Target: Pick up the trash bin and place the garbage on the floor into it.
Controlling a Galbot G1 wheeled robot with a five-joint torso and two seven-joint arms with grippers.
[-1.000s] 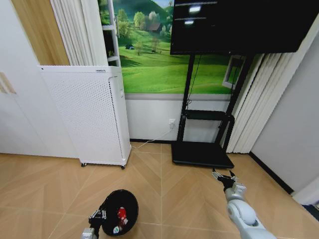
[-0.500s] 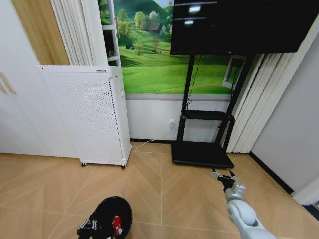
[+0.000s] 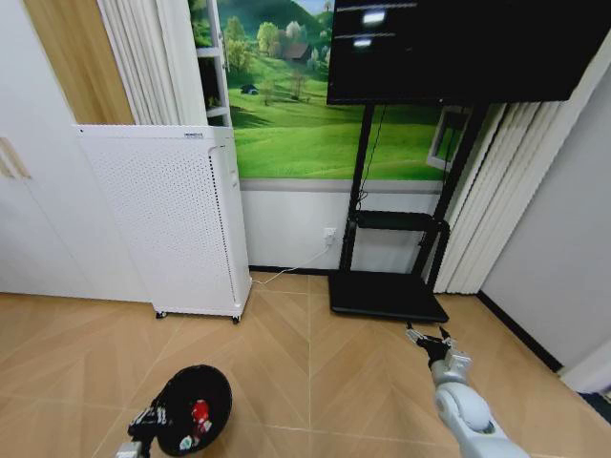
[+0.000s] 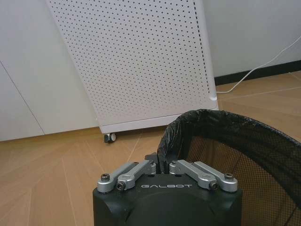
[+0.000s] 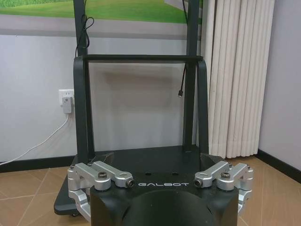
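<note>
Black mesh trash bin (image 3: 194, 420), red garbage (image 3: 200, 413)

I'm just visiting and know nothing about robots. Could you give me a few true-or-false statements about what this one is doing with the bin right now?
1. The left hand is clamped on the rim of the trash bin. True.
2. The trash bin is empty. False: a red-and-white piece of garbage lies inside it.
3. The right hand is holding a bottle. False: it is open and empty, held out over the floor near the TV stand.
4. A white perforated appliance stands against the wall behind the bin. True.
5. The bin has a white liner. False: its liner is black.
</note>
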